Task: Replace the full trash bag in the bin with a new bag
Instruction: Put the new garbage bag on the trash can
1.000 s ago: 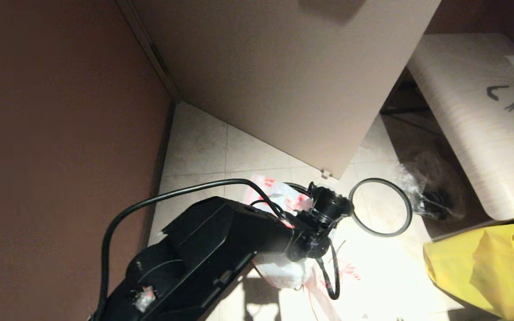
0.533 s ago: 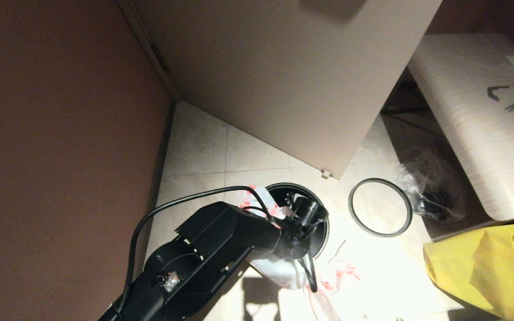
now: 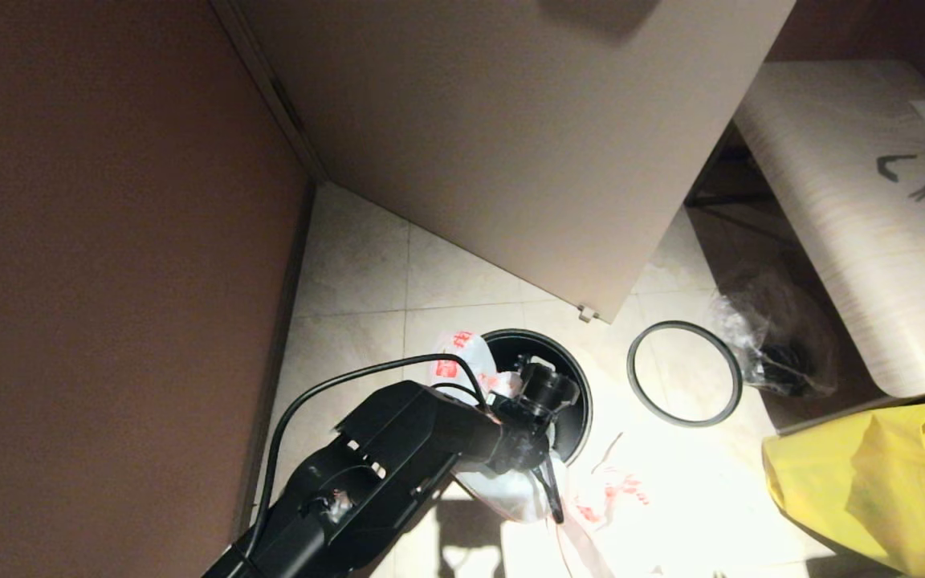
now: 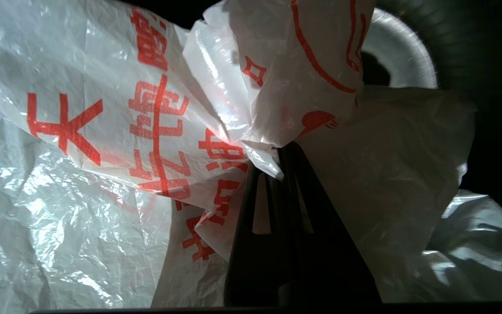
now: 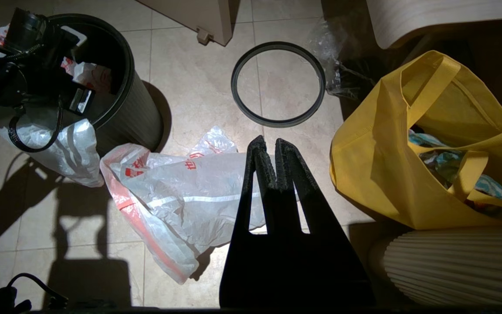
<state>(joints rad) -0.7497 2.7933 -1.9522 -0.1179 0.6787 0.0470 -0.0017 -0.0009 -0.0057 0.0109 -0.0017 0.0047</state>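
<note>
Left pincer (image 4: 277, 152) is down inside the bin (image 5: 142, 113), jaws fully closed on a bunched fold of the new bag (image 4: 155, 113), the white film with red print. The rest of that film spills over the bin's rim from about 7 to 10 o'clock in the head view and hangs down the outside wall. The steel bottom (image 4: 399, 56) shows bare past the bunch, so we judge the bag not seated yet.

Right pincer (image 5: 273, 146) is closed on nothing, parked over the floor.

Risks we see:
- The grip is on a crumpled wad, not one layer. If we let go here, the film likely springs back up or sits as a lump, with no open mouth.
- Most of the film is outside at 7 to 10 o'clock. Pushing deeper could drag the whole mouth in on that side and leave nothing to fold over the rim.
- The left arm's cable loop hangs next to the draped film. Pulling out could snag it and lift the bag out again.
- The bin is light and free-standing. A sideways push on its inner wall could tip it.
- The grey rim ring (image 3: 683, 373) lies on the floor at 3 o'clock from the bin, apart from it. Nothing clamps the film until it goes on.
- Another white printed bag (image 5: 181, 187) lies on the floor at 5 o'clock, just beside the bin. We can't tell what it holds, and it could be mistaken for the new one.
- The yellow tote (image 5: 390, 144) at 4 o'clock crowds the right arm.
</note>
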